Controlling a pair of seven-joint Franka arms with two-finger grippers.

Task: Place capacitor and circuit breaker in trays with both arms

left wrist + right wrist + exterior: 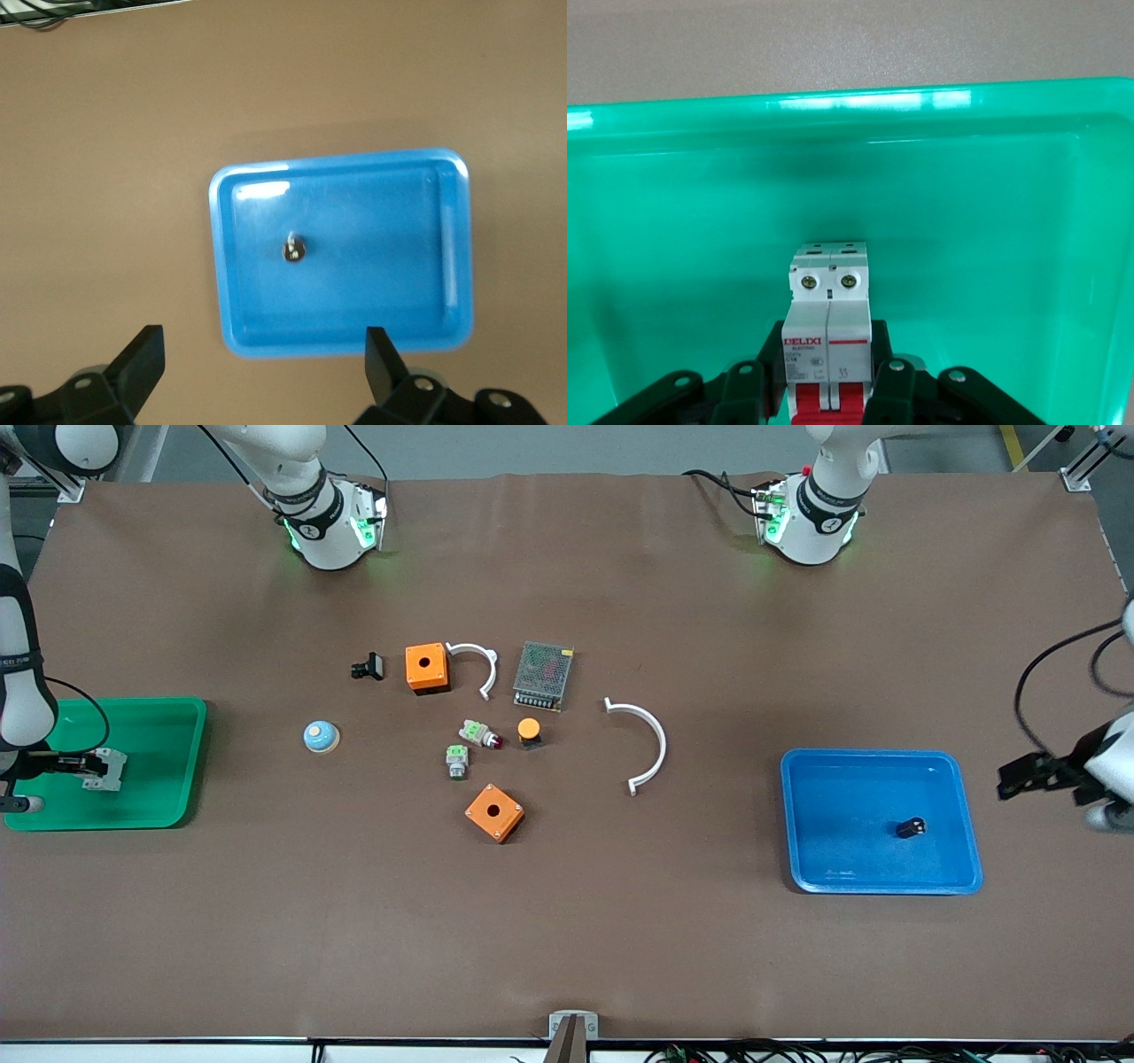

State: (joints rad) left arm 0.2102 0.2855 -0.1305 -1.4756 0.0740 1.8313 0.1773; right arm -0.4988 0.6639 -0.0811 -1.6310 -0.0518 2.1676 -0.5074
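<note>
The capacitor [911,828], a tiny black cylinder with a pale end, lies in the blue tray [957,779] at the left arm's end of the table. It also shows in the left wrist view [293,249] inside that tray [425,301]. My left gripper [1012,777] is open and empty beside the tray, its gap [263,372] high above the table. My right gripper [89,766] is shut on the white circuit breaker [108,771], low inside the green tray [168,726]. The right wrist view shows the breaker [829,310] with red toggles between the gripper's [829,367] fingers, in the green tray [1010,221].
In the middle of the table lie two orange boxes [426,667] [494,812], two white curved pieces [642,744] [478,664], a meshed power supply [542,676], an orange-capped button [529,732], two green-topped parts [457,761], a black clip [368,666] and a blue-domed button [320,736].
</note>
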